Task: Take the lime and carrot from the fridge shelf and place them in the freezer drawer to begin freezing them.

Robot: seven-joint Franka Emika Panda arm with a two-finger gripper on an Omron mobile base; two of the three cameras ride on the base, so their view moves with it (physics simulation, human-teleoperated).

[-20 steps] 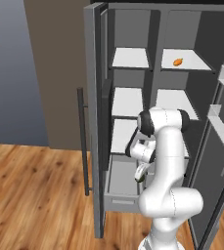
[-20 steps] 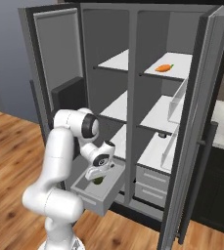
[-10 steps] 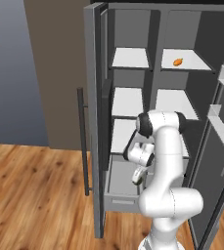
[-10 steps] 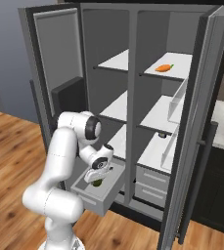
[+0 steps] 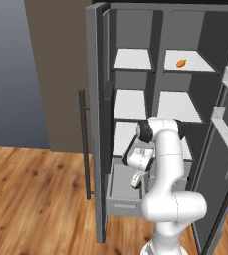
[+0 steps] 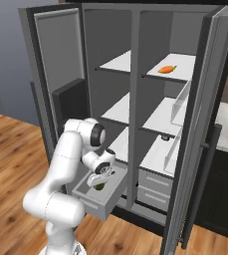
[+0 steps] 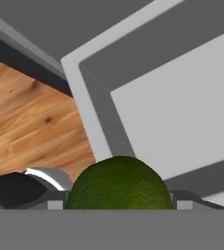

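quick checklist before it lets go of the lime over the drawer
1. Lime between the end effector fingers: ok.
2. Freezer drawer pulled open: ok.
3. End effector over the drawer's opening, not the floor: ok in both base views.
4. Lime low enough for a gentle drop: cannot tell.
5. Drawer floor below bare: ok.
6. Carrot on the top right shelf, waiting for its turn: ok.
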